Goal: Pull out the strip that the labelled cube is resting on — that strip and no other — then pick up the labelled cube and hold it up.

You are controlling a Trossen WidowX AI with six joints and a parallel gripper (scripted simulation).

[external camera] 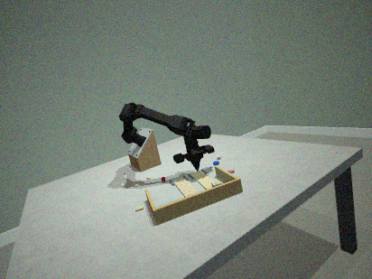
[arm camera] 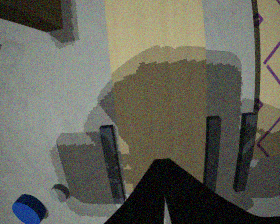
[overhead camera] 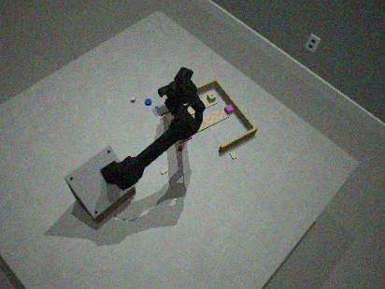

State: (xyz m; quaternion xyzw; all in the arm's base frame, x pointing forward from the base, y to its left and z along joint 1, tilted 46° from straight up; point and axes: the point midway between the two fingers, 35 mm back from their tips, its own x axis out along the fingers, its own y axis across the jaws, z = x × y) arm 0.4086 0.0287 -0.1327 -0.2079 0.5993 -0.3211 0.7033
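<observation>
A pale cube [overhead camera: 211, 96] with a dark mark, too small to read, is at the far end of the plain strip [overhead camera: 209, 105] [external camera: 204, 180] [arm camera: 155, 25]; its exact contact is unclear. A magenta cube [overhead camera: 229, 108] is at the far end of the zigzag strip [overhead camera: 214, 120] [external camera: 186, 188] [arm camera: 272, 32]. My gripper [external camera: 197, 169] [arm camera: 161, 166] is shut and empty, pointing down above the near part of the plain strip, between dark rails. In the top view the arm hides the fingertips. No cube shows in the wrist view.
Wooden walls [overhead camera: 237, 106] [external camera: 199, 205] [arm camera: 32, 15] edge the strips' far end and sides. Dark upright rails [arm camera: 111, 162] [arm camera: 213, 150] [arm camera: 245, 152] flank the strips. A blue disc [overhead camera: 148, 102] [external camera: 216, 162] [arm camera: 27, 209], a red piece [overhead camera: 180, 148] [external camera: 163, 179] and small beige pieces [overhead camera: 163, 171] [overhead camera: 233, 155] lie outside.
</observation>
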